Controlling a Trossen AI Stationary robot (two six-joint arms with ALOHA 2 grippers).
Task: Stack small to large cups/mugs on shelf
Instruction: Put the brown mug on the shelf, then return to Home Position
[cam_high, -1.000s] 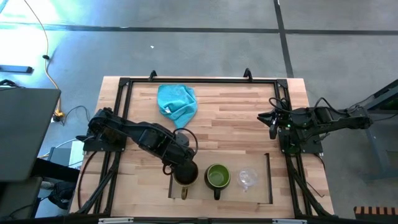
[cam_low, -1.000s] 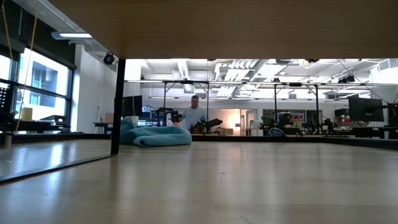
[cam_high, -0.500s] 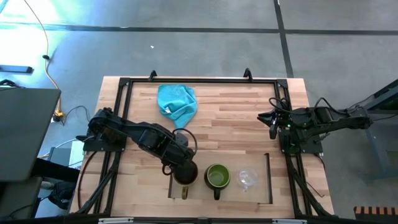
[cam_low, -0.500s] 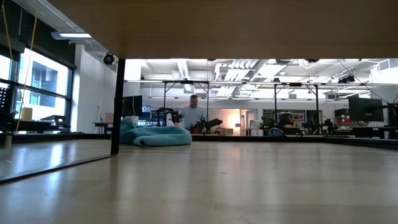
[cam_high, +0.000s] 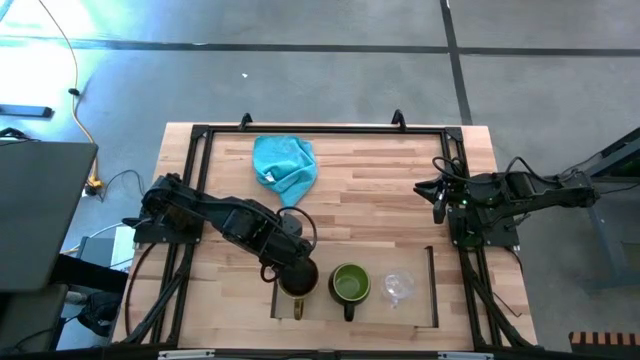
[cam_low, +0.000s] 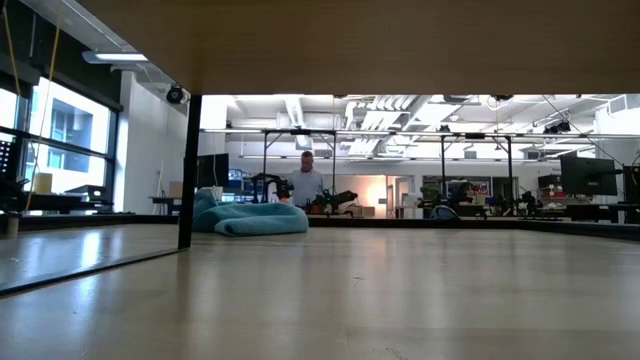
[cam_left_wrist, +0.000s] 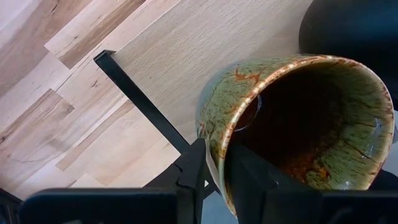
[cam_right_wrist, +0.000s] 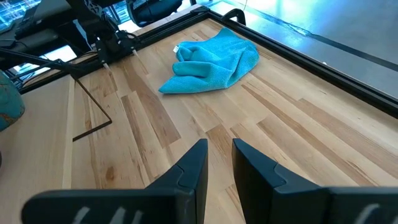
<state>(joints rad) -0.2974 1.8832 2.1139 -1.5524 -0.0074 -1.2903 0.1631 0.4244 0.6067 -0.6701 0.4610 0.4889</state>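
- The left gripper (cam_left_wrist: 214, 177) pinches the rim of the brown mug (cam_left_wrist: 292, 130) between nearly closed fingers, holding it over the shelf (cam_high: 415, 310) at its left end.
- Just right of it stand the green mug (cam_high: 349, 284), then the glass cup (cam_high: 399, 286).
- The shelf's dark rail (cam_left_wrist: 140, 102) runs beside the mug.
- The turquoise cloth (cam_high: 284, 165) lies well beyond.
- The right gripper (cam_right_wrist: 217, 162) waits near the table's right edge, fingers slightly apart, empty.

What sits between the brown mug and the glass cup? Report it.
High view: the green mug stands between the brown mug, gripped by the left gripper, and the glass cup, all on the shelf.
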